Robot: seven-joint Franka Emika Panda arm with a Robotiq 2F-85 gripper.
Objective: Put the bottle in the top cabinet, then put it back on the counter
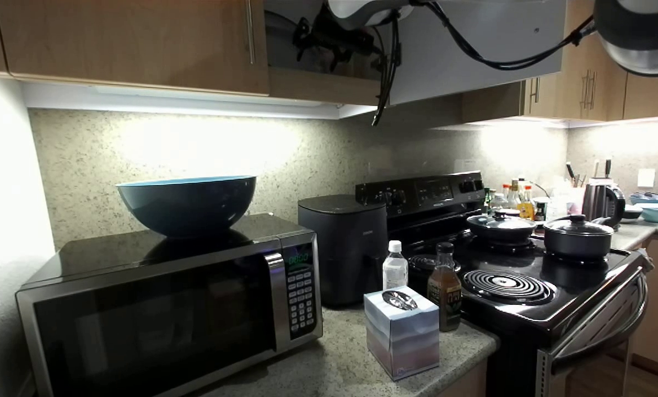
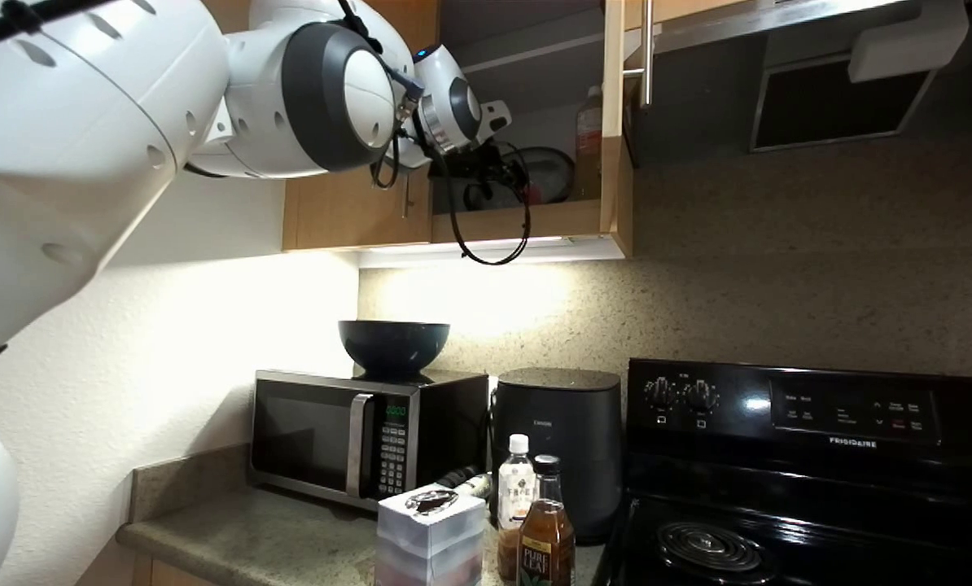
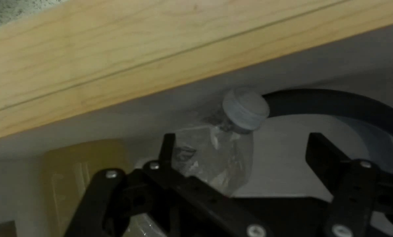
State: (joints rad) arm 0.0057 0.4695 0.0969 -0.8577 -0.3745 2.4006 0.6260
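Jaws of the black two-fingered gripper (image 3: 242,140) stand spread wide in the wrist view, pinching nothing. Between them, nearer one jaw, is the small, pale-capped, clear plastic bottle (image 3: 219,144); whether it touches that jaw, and whether it stands or lies, cannot be told. Likely the gap serves to free the bottle or to take hold of it. Just past the nearer jaw shows a yellowish translucent container (image 3: 81,177); behind and past the opposite jaw, a round, pale, dark-rimmed dish (image 3: 334,102). Around the jaws is the light-brown wooden top cabinet (image 3: 183,36); what looks like its grey-white door (image 1: 450,71) hangs open beside them, presumably so the white arm (image 2: 369,99) can reach inside. Well below the jaws is the greyish speckled counter (image 2: 291,529), where the task finally wants the bottle; a pastel cardboard tissue box (image 2: 429,533) and a dark-capped brown bottle (image 2: 545,533) stand there.
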